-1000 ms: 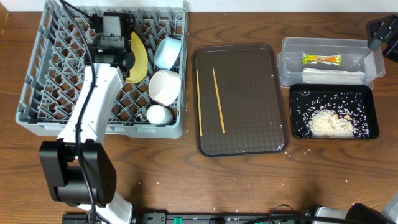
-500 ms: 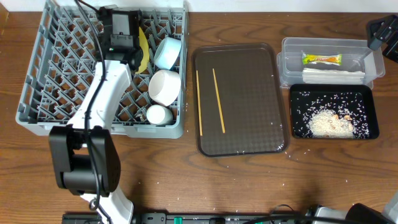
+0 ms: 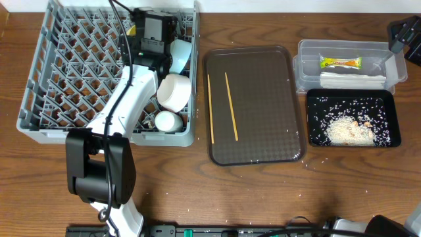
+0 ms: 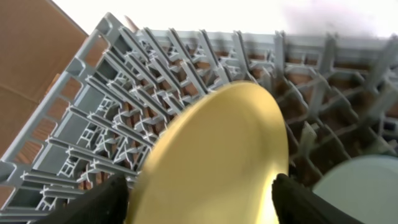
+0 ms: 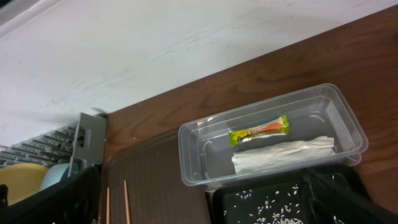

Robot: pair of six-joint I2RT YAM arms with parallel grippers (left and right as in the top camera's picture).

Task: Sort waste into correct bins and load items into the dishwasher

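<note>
Your left fingers (image 4: 111, 202) are spread wide either side of the round yellow plate (image 4: 217, 155), apparently unclamped, in the grey pegged plastic dish rack (image 4: 87, 130). Seat it between pegs, clear of the light-blue bowl (image 4: 364, 186), before lifting away. Your right fingers (image 5: 43, 199) gape empty.

We see a left arm (image 3: 128, 100) with a long glossy white link between a chunky black base joint and a black wrist block, thin black cables (image 3: 125, 33) looping off it, dark matte fingers (image 4: 106, 202), and a right arm (image 3: 402, 34) that seems a black angular housing.
</note>
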